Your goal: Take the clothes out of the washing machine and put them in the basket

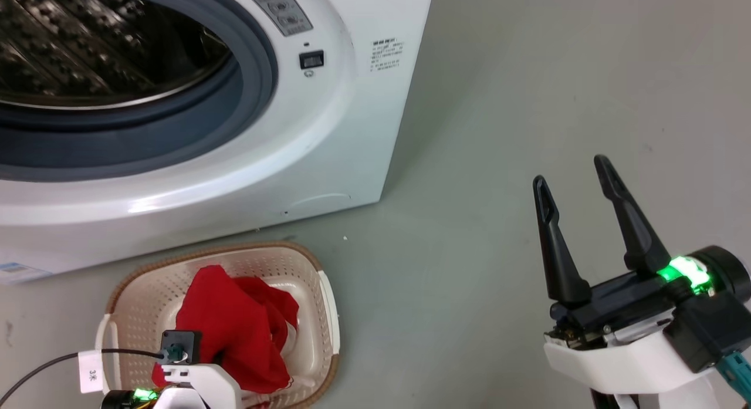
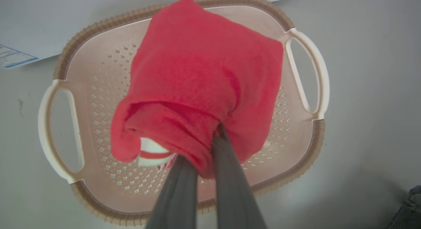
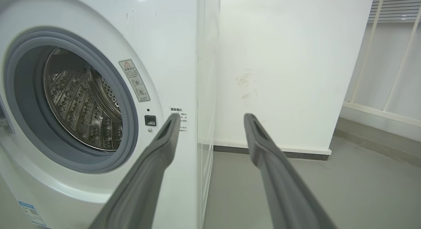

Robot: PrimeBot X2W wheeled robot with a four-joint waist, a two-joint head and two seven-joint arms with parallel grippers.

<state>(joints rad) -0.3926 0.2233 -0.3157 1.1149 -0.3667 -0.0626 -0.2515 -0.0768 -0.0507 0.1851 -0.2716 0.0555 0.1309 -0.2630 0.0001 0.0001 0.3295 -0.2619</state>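
The left gripper (image 2: pixel 205 150) is clamped on a red garment (image 2: pixel 200 68), with both fingertips buried in a fold at its near edge. From the fingertips the cloth spreads forward as a bunched sheet, its long axis running straight ahead of the fingers toward the far rim of the basket (image 2: pixel 98 74). A white cuff with red stripes (image 2: pixel 153 153) shows just beside the left finger. The basket lies directly beyond the fingertips, its long axis crosswise to the fingers, one white handle to each side. It cannot be told whether the cloth touches the basket bottom. The basket stands on a grey floor (image 1: pixel 528 74), close in front of the washing machine (image 1: pixel 328 133). The right gripper (image 1: pixel 570 169) is spread wide and empty, held above the floor well apart from the basket. Ahead of its fingers stand the machine's front corner and a white wall (image 3: pixel 279 58), and the steel drum (image 3: pixel 82 104) lies to their left.
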